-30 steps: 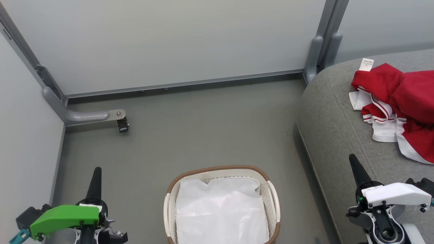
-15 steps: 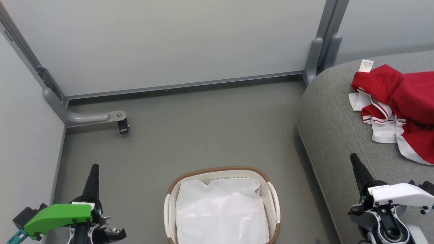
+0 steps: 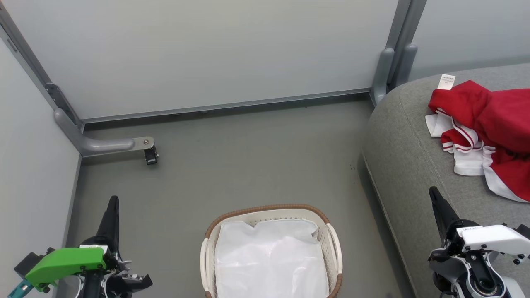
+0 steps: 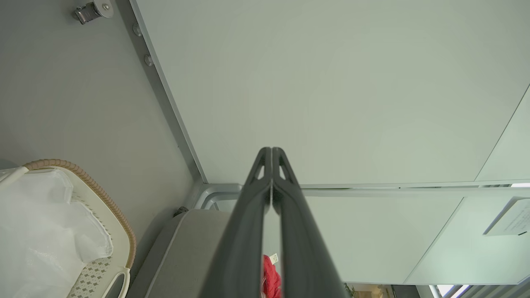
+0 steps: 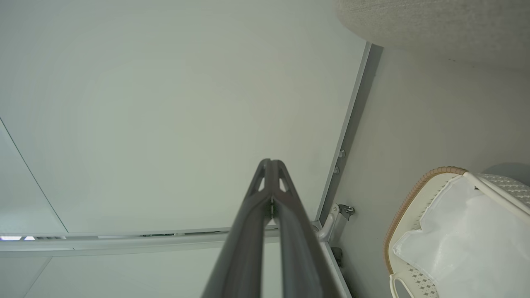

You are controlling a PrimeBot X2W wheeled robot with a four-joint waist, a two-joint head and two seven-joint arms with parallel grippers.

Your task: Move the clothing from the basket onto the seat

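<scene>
Clothing [image 3: 492, 120] sits on the seat [image 3: 410, 165], right of frame; basket [image 3: 265, 208], bottom centre, holds only liner [image 3: 269, 256]. Left gripper [image 3: 112, 202] and right gripper [image 3: 433, 192] both pinched together, empty: job not done yet

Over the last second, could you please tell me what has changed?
The left gripper edged left, its tip rising in the head view; the right gripper hardly moved. The camera shifted slightly. Both stayed shut, holding nothing; the clothing stayed on the seat, none in the basket.
</scene>
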